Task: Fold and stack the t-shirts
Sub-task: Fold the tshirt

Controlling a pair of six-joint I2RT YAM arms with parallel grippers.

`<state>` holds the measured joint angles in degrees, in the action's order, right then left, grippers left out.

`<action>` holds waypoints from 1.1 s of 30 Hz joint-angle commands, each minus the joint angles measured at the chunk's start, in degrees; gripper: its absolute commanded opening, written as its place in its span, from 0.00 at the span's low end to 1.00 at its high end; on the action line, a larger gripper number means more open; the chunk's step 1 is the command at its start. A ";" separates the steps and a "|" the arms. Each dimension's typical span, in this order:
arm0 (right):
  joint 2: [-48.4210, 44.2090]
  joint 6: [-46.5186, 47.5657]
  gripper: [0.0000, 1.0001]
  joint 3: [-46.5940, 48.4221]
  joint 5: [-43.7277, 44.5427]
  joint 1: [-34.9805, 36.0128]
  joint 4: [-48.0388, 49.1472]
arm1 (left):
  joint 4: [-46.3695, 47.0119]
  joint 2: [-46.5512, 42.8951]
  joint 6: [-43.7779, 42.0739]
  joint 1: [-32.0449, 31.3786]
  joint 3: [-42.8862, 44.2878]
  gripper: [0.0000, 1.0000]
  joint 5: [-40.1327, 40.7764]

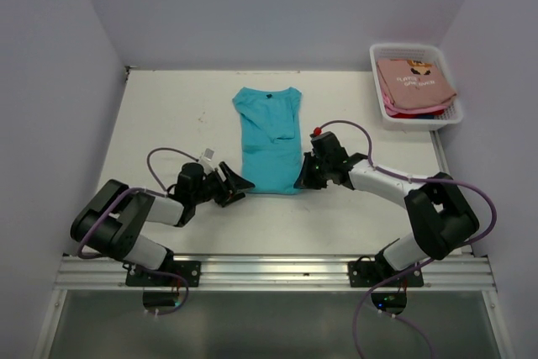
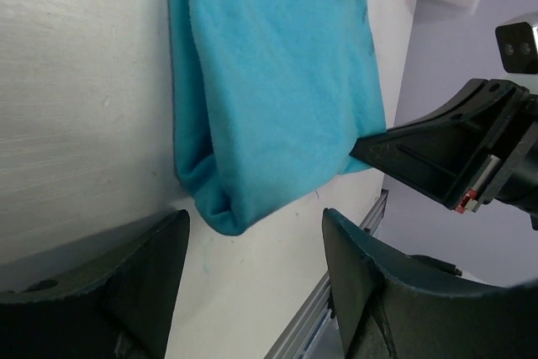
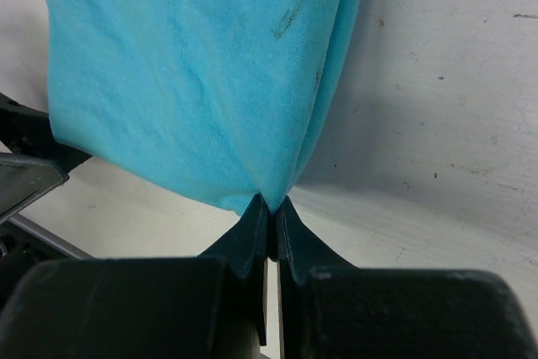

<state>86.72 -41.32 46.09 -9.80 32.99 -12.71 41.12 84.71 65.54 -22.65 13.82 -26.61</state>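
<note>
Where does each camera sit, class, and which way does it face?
Top external: above and behind the arms, looking down on the white table, plain teal cloth t-shirt and white plastic basket; both arms show.
Left wrist: low over the table, facing the shirt's near left corner past its open left gripper.
Right wrist: low, facing the shirt; right gripper shut on its hem.
Shared: both wrist views show the shirt's near edge.

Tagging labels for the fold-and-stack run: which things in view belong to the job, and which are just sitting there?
Job:
- teal t-shirt, laid out on the table
- right gripper, pinching its near right corner
- left gripper, open at its near left corner
- pink t-shirt, on top of the pile in the basket

Just there:
- white basket
- table
</note>
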 commanded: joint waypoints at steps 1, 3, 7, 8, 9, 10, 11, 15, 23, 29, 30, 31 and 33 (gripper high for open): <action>-1.38 0.72 0.00 0.94 0.93 0.14 0.41 | 3.96 2.82 0.12 -0.20 1.56 0.68 2.26; -1.29 0.89 0.00 0.94 0.93 0.14 0.41 | 4.75 3.97 0.20 -0.20 1.82 0.66 2.27; -1.38 0.89 0.00 0.76 1.10 0.14 0.32 | 6.42 6.96 0.38 -0.20 2.35 0.64 2.27; -1.29 0.89 0.00 0.67 1.10 0.14 0.40 | 6.69 7.22 0.47 -0.11 2.43 0.64 2.27; -1.29 0.98 0.00 0.67 1.10 0.14 0.41 | 6.95 7.49 0.64 -0.11 2.35 0.63 2.18; -1.37 1.07 0.00 0.59 1.19 0.14 0.32 | 7.39 7.84 0.82 -0.11 2.61 0.62 2.09; -1.38 1.15 0.00 0.50 1.28 0.23 0.40 | 7.57 7.93 0.91 -0.11 2.70 0.62 2.00; -1.29 1.24 0.00 0.41 1.45 0.23 0.32 | 7.31 7.14 1.00 -0.11 2.70 0.57 1.74; -1.11 1.24 0.00 0.06 1.54 0.14 0.67 | 3.53 3.10 0.64 -0.02 2.70 0.45 1.04; -1.02 1.07 0.00 -0.21 1.45 0.14 0.93 | 1.33 1.43 0.64 0.07 3.22 0.44 0.42; -1.02 1.07 0.00 -0.21 1.45 0.14 0.93 | 1.07 1.43 0.64 0.07 3.49 0.44 -0.10; -1.02 1.15 0.00 -0.21 1.63 0.14 0.85 | 0.37 1.51 0.47 0.07 3.75 0.44 -0.28; -1.02 1.07 0.00 -0.21 1.63 0.14 0.85 | -0.34 1.60 0.29 0.07 4.02 0.44 -0.54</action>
<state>86.72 -40.91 46.00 -9.54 32.99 -12.64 41.65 87.26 66.87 -22.63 15.94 -26.39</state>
